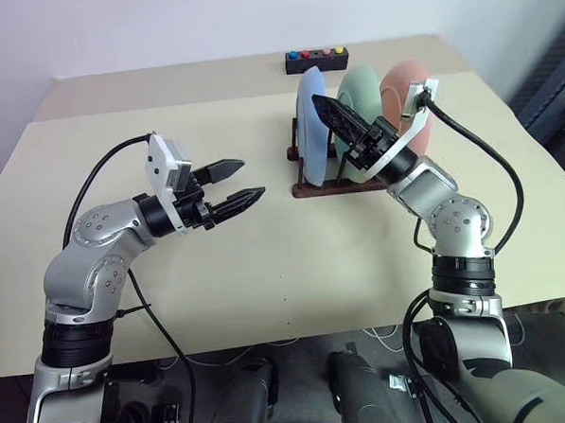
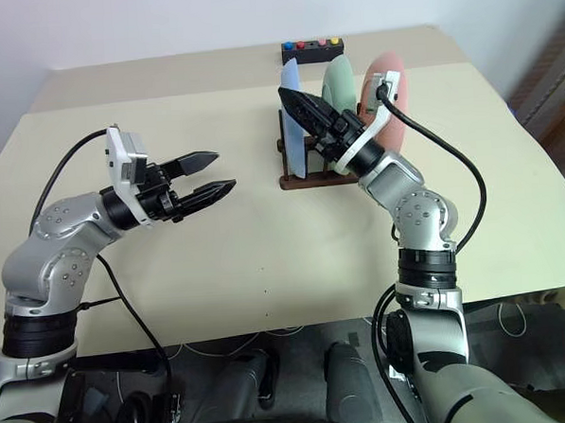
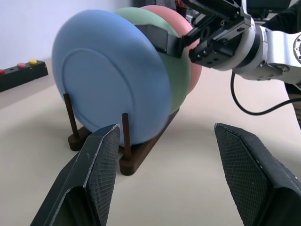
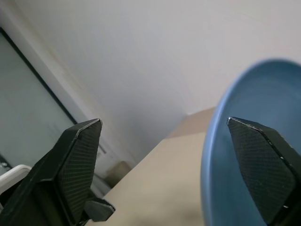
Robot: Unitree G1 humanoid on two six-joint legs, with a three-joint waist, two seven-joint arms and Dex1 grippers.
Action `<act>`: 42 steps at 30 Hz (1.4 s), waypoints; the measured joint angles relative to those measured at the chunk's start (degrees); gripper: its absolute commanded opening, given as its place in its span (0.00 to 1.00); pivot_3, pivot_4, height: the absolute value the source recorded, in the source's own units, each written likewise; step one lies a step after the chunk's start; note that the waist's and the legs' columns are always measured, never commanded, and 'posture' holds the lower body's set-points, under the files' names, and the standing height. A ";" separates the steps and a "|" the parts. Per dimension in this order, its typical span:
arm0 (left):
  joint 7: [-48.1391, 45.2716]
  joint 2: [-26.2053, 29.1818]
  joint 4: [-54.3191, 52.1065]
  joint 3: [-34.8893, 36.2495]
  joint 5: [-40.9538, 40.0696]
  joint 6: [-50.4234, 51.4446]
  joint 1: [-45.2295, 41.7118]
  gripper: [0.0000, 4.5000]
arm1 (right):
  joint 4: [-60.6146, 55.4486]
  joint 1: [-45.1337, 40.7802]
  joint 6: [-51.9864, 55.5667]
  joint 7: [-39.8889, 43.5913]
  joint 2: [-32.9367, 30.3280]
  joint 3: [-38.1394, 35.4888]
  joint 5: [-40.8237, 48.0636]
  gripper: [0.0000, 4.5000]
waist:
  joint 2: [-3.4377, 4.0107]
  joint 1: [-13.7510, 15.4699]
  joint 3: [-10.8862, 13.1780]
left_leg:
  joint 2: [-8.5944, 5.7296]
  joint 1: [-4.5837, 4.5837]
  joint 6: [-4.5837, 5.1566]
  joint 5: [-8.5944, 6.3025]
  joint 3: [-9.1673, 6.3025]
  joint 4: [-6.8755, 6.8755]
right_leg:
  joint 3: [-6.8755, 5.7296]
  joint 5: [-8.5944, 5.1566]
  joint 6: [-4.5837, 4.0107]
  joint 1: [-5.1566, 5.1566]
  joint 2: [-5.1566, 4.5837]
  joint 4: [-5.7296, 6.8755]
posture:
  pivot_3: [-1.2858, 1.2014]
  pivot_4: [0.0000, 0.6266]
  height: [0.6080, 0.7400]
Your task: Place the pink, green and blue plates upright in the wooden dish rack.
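The wooden dish rack (image 1: 330,184) stands at the table's far middle. Three plates stand upright in it: the blue plate (image 1: 307,125) nearest my left side, then the green plate (image 1: 360,92), then the pink plate (image 1: 401,90). My right gripper (image 4: 163,121) is open at the blue plate's (image 4: 221,160) upper rim, one finger against the plate's face and the other well clear of it. It grips nothing. My left gripper (image 1: 250,178) hovers open and empty above the table, left of the rack and pointing at it.
A small black box with coloured buttons (image 1: 317,58) lies behind the rack near the table's far edge. Broad bare tabletop (image 1: 267,269) stretches in front of the rack and to its left.
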 measured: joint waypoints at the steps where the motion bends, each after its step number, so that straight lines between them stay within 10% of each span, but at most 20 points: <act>1: -0.01 0.00 0.00 -0.04 0.00 0.00 0.00 0.73 | -0.58 -0.02 -0.06 0.00 0.00 0.01 -0.03 0.99 | 0.00 0.02 0.00 | 0.00 0.00 0.00 0.00 0.00 0.00 | 0.00 0.00 0.00 0.00 0.00 0.00 | 0.52 0.24 1.00; 21: -1.55 0.13 2.50 -0.41 0.15 -1.12 -2.42 0.73 | -5.05 -0.75 -11.02 1.79 -2.02 1.44 -8.80 0.99 | 0.00 0.07 0.00 | 0.00 0.00 -0.01 0.00 0.00 -0.01 | 0.00 0.00 0.00 0.00 0.00 -0.03 | 0.52 0.24 1.00; 42: -7.76 3.85 10.83 -0.26 2.76 -6.47 -2.56 0.73 | -17.55 21.22 -12.86 27.14 -28.64 -0.71 -9.85 0.99 | -0.04 0.40 0.02 | 0.00 0.01 0.07 -0.04 -0.01 0.01 | -0.05 -0.01 0.00 0.11 -0.03 -0.11 | 0.52 0.24 1.00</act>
